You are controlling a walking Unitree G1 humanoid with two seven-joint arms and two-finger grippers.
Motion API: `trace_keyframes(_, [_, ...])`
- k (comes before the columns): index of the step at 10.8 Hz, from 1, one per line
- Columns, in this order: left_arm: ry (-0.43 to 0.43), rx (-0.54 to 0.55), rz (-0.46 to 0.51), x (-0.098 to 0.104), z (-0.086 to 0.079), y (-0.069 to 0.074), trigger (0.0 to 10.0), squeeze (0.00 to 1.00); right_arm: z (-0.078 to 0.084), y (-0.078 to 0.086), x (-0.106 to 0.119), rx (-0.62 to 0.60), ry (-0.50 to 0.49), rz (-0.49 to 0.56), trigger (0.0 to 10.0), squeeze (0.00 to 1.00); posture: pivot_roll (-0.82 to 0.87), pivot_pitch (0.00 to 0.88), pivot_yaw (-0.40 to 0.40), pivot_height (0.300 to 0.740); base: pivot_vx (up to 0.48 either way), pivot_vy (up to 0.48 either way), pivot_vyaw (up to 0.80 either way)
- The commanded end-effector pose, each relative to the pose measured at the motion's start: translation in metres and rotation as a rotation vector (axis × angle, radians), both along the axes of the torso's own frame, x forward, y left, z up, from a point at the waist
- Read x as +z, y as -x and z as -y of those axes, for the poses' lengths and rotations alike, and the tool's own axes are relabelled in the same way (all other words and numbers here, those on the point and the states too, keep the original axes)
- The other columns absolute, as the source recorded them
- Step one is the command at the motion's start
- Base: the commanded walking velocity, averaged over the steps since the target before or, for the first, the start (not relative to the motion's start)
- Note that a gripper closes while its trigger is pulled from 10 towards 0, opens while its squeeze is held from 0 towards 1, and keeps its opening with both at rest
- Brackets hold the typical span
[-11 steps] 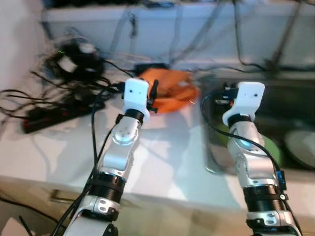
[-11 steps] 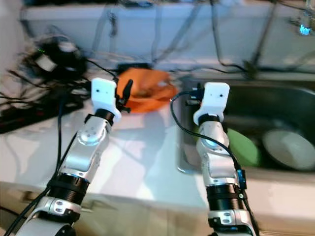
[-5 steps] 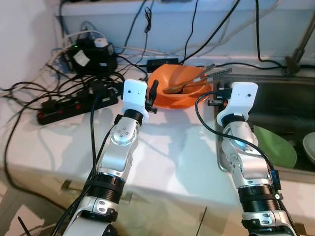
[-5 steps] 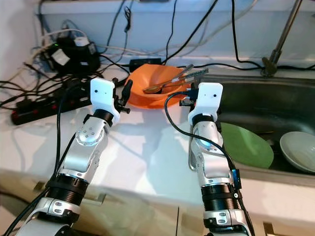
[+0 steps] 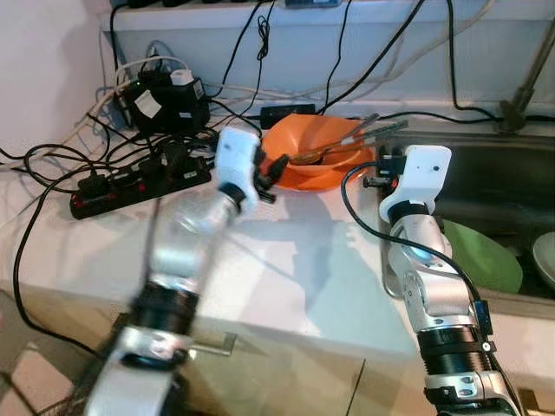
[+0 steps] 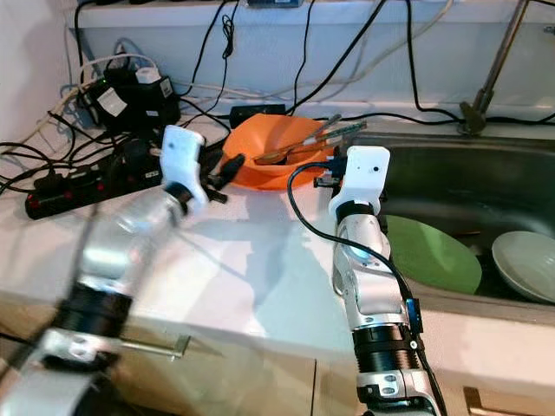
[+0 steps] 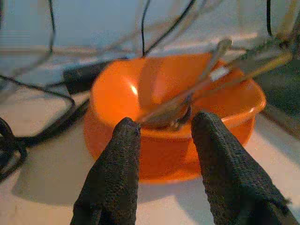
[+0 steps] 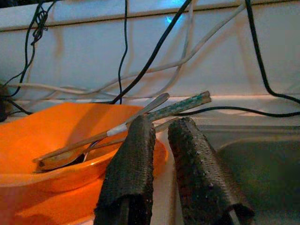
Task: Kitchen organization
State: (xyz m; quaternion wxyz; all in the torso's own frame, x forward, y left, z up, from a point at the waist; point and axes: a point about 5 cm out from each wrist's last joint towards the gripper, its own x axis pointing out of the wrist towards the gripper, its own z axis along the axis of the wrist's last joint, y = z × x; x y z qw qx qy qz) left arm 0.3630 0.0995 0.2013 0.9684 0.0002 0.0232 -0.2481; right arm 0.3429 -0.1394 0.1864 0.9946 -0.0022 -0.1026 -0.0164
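Presently, bowl: orange bowl [image 7: 173, 122], likely light, rigid, slick; utensils [image 7: 206, 84] loose inside.
Hold: near rim.
Left gripper [image 7: 161, 124]: jaws apart, empty.
Right gripper [image 8: 161, 126]: jaws slightly parted, empty.

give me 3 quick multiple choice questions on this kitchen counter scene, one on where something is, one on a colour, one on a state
1. Where does the orange bowl sit?
A. in the sink
B. on the counter, left of the sink
C. on the floor

2. What colour is the plate nearest the right arm?
A. green
B. red
C. black

3. How is the left claw?
A. shut on a spoon
B. shut on a cable
C. open, holding nothing

Answers: 1 B, the bowl stands on the white counter beside the sink. 2 A, the plate is green. 3 C, a clear gap shows between its fingers.
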Motion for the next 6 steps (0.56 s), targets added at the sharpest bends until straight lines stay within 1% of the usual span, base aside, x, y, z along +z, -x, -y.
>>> trace_keyframes(1, [-0.014, -0.023, -0.022, 0.007, -0.002, -0.005, 10.0, 0.00, -0.004, 0.001, -0.002, 0.002, -0.002, -0.002, 10.0, 0.00, 0.05, 0.013, 0.128, 0.740, 0.000, 0.000, 0.00])
trace_keyframes(2, [-0.047, -0.036, -0.054, 0.007, -0.003, -0.008, 10.0, 0.00, -0.007, 0.001, -0.002, 0.005, -0.006, 0.001, 10.0, 0.00, 0.04, 0.010, 0.139, 0.740, 0.000, 0.000, 0.00])
trace_keyframes(3, [-0.071, -0.085, -0.099, 0.006, 0.000, -0.007, 10.0, 0.00, -0.007, 0.002, -0.002, 0.001, -0.011, 0.005, 10.0, 0.00, 0.04, 0.010, 0.153, 0.740, 0.000, 0.000, 0.00])
trace_keyframes(4, [-0.114, -0.142, -0.154, 0.001, 0.005, -0.005, 10.0, 0.00, -0.007, 0.003, -0.003, -0.006, -0.016, 0.005, 10.0, 0.00, 0.04, 0.008, 0.162, 0.740, 0.000, 0.000, 0.00])
trace_keyframes(6, [-0.152, -0.151, -0.207, -0.007, 0.013, -0.009, 10.0, 0.00, -0.004, 0.005, -0.002, -0.030, -0.023, 0.016, 10.0, 0.00, 0.02, 0.011, 0.184, 0.740, 0.000, 0.000, 0.00])
